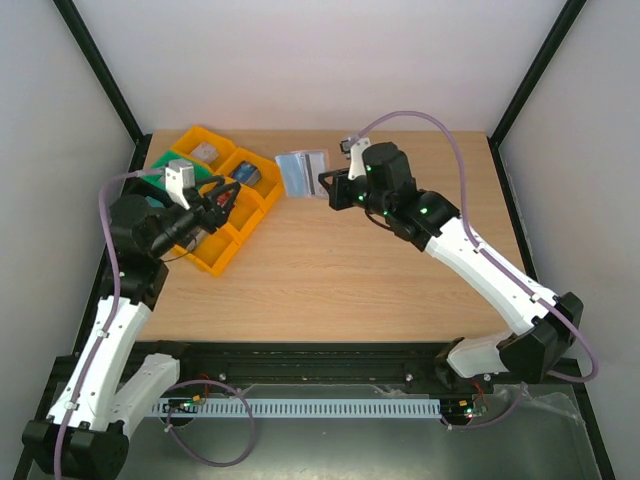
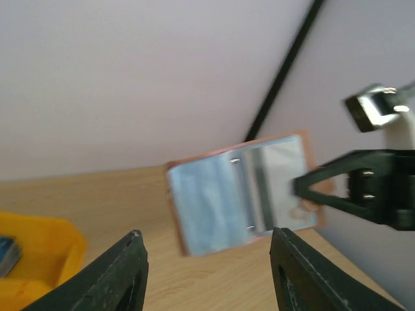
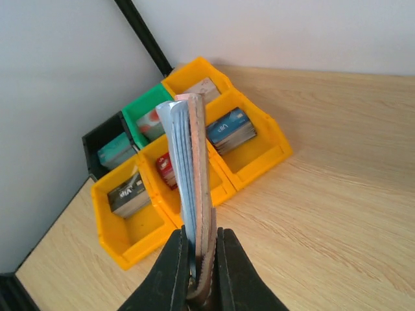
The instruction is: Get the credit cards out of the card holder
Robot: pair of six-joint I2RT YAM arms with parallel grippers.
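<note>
- The right gripper [image 3: 198, 241] is clamping the lower edge of the card holder [image 3: 202, 168], with its two black fingers pressing tight on either side.
- The card holder is standing edge-on in the right wrist view, clear of the table, with its tan cover on the right.
- The credit cards [image 3: 183, 149] are sitting inside the holder as a pale blue-grey stack, none of them drawn out.
- In the left wrist view the holder is showing its pale blue-grey inner face, and the right gripper is pinching its right edge.
- The left gripper [image 2: 207, 234] is hanging near the holder with its fingers spread wide, gripping nothing and touching nothing.
- From above, the holder is sitting over the far part of the table, between the trays and the right gripper.
- Yellow trays [image 3: 256, 165], a green tray [image 3: 144, 107] and a black tray [image 3: 96, 144] are clustering at the far left, each carrying small items; they are lying just beyond the left gripper.
- A lilac cable [image 1: 440, 124] is arching over the right arm.
- The table [image 1: 350, 285] is showing light wood grain.
- White walls [image 1: 320, 60] are enclosing the cell, with black frame posts [image 1: 100, 70] running up the corners.
</note>
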